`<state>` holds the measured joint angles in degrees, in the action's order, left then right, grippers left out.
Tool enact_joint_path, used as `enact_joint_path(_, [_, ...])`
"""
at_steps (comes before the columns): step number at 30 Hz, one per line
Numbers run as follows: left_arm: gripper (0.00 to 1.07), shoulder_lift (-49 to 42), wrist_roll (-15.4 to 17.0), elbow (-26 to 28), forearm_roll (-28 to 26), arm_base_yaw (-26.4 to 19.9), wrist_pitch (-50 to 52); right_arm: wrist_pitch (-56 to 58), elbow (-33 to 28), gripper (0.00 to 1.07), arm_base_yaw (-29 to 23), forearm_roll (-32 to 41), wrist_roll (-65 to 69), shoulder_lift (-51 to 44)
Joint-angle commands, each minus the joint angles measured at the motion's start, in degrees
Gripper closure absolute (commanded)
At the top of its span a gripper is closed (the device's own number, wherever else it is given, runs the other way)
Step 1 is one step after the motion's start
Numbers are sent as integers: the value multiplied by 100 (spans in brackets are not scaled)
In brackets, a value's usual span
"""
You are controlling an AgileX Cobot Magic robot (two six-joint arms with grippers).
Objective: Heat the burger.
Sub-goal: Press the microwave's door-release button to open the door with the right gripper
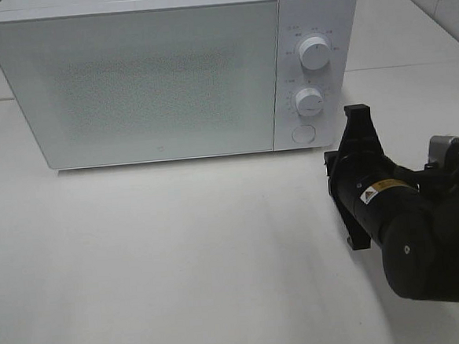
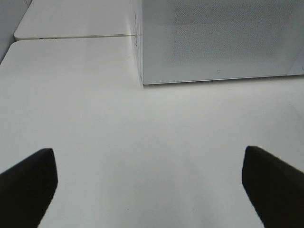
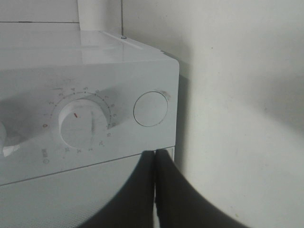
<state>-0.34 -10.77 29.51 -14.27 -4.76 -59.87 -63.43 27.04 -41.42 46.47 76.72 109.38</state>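
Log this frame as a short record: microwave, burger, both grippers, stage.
microwave: on the table, door closed
burger: not in view; the door hides the inside
controls: two dials, round button below them
left gripper: open, empty, over bare table, facing the microwave
right gripper: shut, empty, tip still short of the button; not touching it
stage: cannot tell whether heating has begun

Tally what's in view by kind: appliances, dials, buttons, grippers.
Microwave: 1
Dials: 2
Round button: 1
Grippers: 2, left gripper open, right gripper shut
Total: 6
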Motion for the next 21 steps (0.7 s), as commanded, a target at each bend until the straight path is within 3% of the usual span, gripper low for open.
enact_joint_path(1, [9, -155, 17, -6, 6, 29, 34, 201, 212, 107, 172, -34, -17, 0])
enact_joint_path(7, [9, -155, 17, -6, 6, 29, 34, 533, 561, 107, 487, -57, -6, 155])
enact_joint_path(21, [9, -120, 17, -6, 6, 29, 34, 642, 1324, 107, 550, -160, -6, 688])
